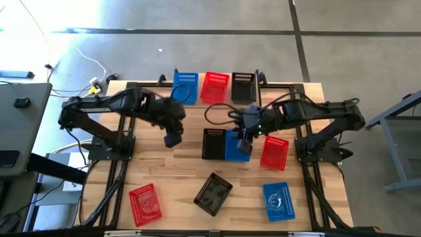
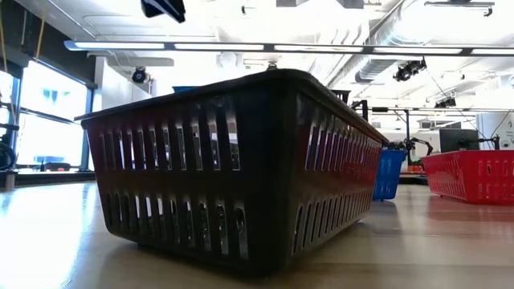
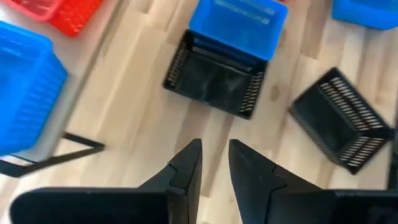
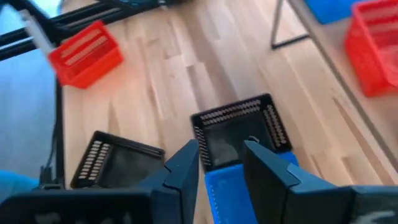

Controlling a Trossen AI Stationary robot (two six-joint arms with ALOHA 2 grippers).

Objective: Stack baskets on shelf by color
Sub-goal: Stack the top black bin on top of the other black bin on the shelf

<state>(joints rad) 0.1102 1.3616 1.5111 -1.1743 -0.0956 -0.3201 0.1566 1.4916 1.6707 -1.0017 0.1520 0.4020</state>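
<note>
A tilted black basket (image 2: 233, 168) sat nearest the low camera and filled most of that view, hiding much of the counter (image 1: 171, 178) behind it. The landmark was the blue basket (image 1: 235, 146) at mid-counter, touching a second black basket (image 1: 213, 143) on its left. The right end effector (image 1: 245, 139) hung high above this blue basket, its fingers parted with nothing between them. The left end effector (image 1: 172, 138) hovered over bare wood to the left of the pair, its fingers slightly apart and empty. A red basket (image 1: 274, 152) lay just right of the blue one. Behind it, on the shelf (image 1: 197, 95), a blue (image 1: 185, 86), a red (image 1: 214, 86) and a black (image 1: 243, 86) basket stood in a row. Toward the front edge lay a red basket (image 1: 145, 203), the tilted black one and another blue basket (image 1: 278, 201), with open wood between them. Whether further baskets were nested inside any of these could not be made out.
</note>
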